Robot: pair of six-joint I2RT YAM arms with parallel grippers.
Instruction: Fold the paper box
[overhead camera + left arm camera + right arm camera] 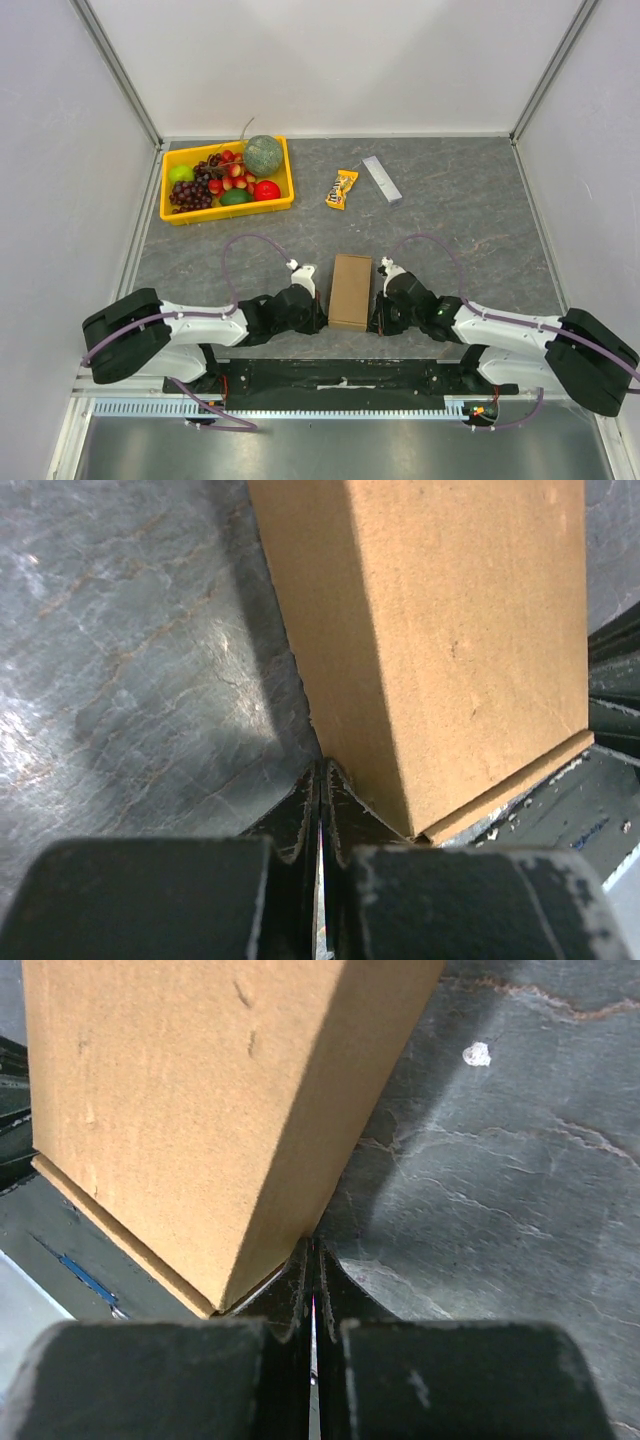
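The paper box [350,291] is a small closed brown cardboard block lying flat near the table's front edge, between both arms. My left gripper [322,318] is shut, its tips pressed against the box's left side wall near the front corner. In the left wrist view the box [460,640] fills the upper right and the shut left gripper [324,768] meets its wall. My right gripper [377,318] is shut too, tips against the box's right side. In the right wrist view the box [200,1100] sits upper left, with the right gripper [312,1245] at its lower edge. Neither holds anything.
A yellow fruit tray [172,213] stands at the back left. A snack packet [342,189] and a small grey bar [382,179] lie at the back centre. The black base rail [340,378] runs just in front of the box.
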